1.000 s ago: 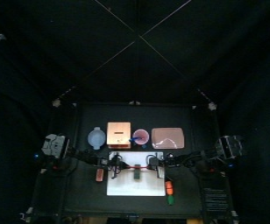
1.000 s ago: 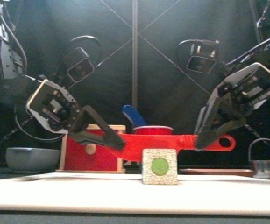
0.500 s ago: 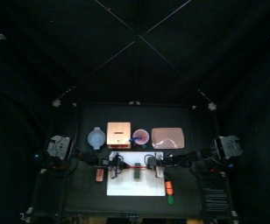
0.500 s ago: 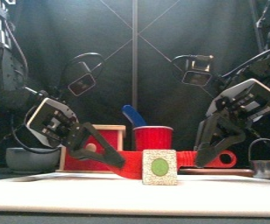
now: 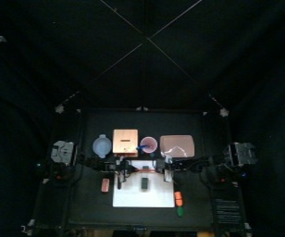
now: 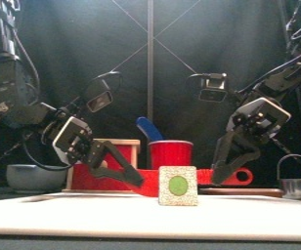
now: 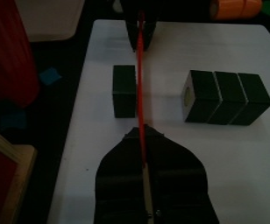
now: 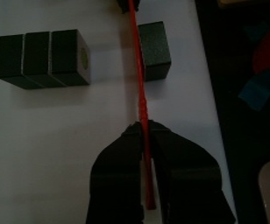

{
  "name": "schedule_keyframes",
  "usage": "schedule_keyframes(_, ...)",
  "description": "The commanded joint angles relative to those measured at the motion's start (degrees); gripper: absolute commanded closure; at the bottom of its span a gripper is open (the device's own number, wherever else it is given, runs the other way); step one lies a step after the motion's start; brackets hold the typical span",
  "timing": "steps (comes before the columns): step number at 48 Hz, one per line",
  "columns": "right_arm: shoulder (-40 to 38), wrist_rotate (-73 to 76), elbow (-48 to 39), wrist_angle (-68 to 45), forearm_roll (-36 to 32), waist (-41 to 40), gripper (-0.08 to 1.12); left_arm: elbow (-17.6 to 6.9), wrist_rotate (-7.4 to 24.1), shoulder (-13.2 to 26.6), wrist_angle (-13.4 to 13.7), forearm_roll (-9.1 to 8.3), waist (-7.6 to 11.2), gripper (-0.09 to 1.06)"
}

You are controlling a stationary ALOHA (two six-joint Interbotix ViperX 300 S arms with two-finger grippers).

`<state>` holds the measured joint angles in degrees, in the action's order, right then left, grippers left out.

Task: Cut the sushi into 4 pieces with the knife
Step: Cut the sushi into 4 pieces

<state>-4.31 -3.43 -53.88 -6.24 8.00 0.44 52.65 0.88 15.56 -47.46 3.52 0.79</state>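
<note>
Black bench [image 5: 90,205], curtained booth: left hand [image 7: 141,133] and right hand [image 8: 144,129] both clamp a red knife [image 7: 138,70] over the white cutting board [image 7: 225,175], between one sushi block [image 7: 122,91] and three joined blocks [image 7: 225,94]

— Sushi [image 6: 180,186]?
— One dark green block [image 7: 124,90] lay apart from a joined three-block piece [image 7: 225,94], both on the white cutting board [image 7: 208,175].
— Knife [image 7: 138,79]?
— Red; it ran edge-on between them.
</note>
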Motion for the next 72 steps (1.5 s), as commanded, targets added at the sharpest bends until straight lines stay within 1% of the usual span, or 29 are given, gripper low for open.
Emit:
schedule_keyframes(1, -4.7, 0.2, 0.9, 0.0, 0.2, 1.4, 0.94, -0.8, -0.2, -4.7, 0.4, -0.97, 1.93, 0.81)
schedule_keyframes(6, -7.0, 0.2, 0.5, 0.0, 0.4, 3.0, 0.94, -0.7, -0.2, -7.6, 0.9, -2.2, 3.78, 0.81)
schedule_keyframes(12, -8.2, 0.2, 0.4, -0.1, 0.6, 4.7, 0.94, -0.8, -0.2, -8.5, 1.5, -2.81, 5.19, 0.81)
schedule_keyframes(17, -7.6, 0.2, 0.4, -0.4, 0.9, 5.9, 0.94, -0.8, -0.4, -7.6, 1.9, -2.72, 5.98, 0.81)
schedule_keyframes(22, -6.8, 0.2, 0.4, -0.5, 1.6, 6.4, 0.94, -1.2, -0.4, -5.7, 1.9, -2.64, 6.86, 0.82)
schedule_keyframes(31, -4.7, 0.2, 0.7, -0.9, 2.2, 6.7, 0.94, -2.1, -0.6, -3.2, 1.9, -2.46, 6.94, 0.81)
schedule_keyframes(38, -3.3, 0.2, 1.0, -1.1, 3.1, 7.1, 0.94, -2.1, -0.8, -2.7, 1.9, -2.37, 7.47, 0.82)
schedule_keyframes(42, -2.7, 0.2, 1.1, -1.3, 3.3, 7.5, 0.94, -2.0, -0.8, -2.5, 2.1, -1.93, 7.82, 0.81)
schedule_keyframes(49, -1.4, 0.2, 1.6, -1.4, 3.2, 7.5, 0.94, -2.2, -0.8, -1.2, 4.0, -0.97, 8.17, 0.82)
schedule_keyframes(53, -0.5, 0.2, 1.7, -1.4, 3.3, 7.5, 0.94, -2.3, -0.8, 0.1, 4.6, -0.35, 8.61, 0.81)
schedule_keyframes(57, 0.9, 0.2, 1.7, -1.4, 3.3, 7.6, 0.94, -2.4, -0.9, 2.2, 4.6, 0.7, 9.05, 0.81)
schedule_keyframes(60, 1.9, 0.2, 1.7, -1.4, 3.3, 7.4, 0.94, -2.8, -0.8, 4.0, 4.7, 1.85, 9.32, 0.82)
schedule_keyframes(65, 3.5, 0.2, 1.6, -1.4, 3.3, 7.1, 0.94, -3.7, -0.6, 6.3, 4.6, 2.9, 9.32, 0.82)
schedule_keyframes(69, 4.0, 0.2, 1.5, -1.4, 3.3, 6.9, 0.94, -3.9, -0.3, 6.9, 4.6, 3.78, 8.88, 0.82)
schedule_keyframes(72, 3.9, 0.2, 1.4, -1.4, 3.2, 5.9, 0.94, -3.9, -0.3, 6.8, 4.7, 3.96, 8.88, 0.82)
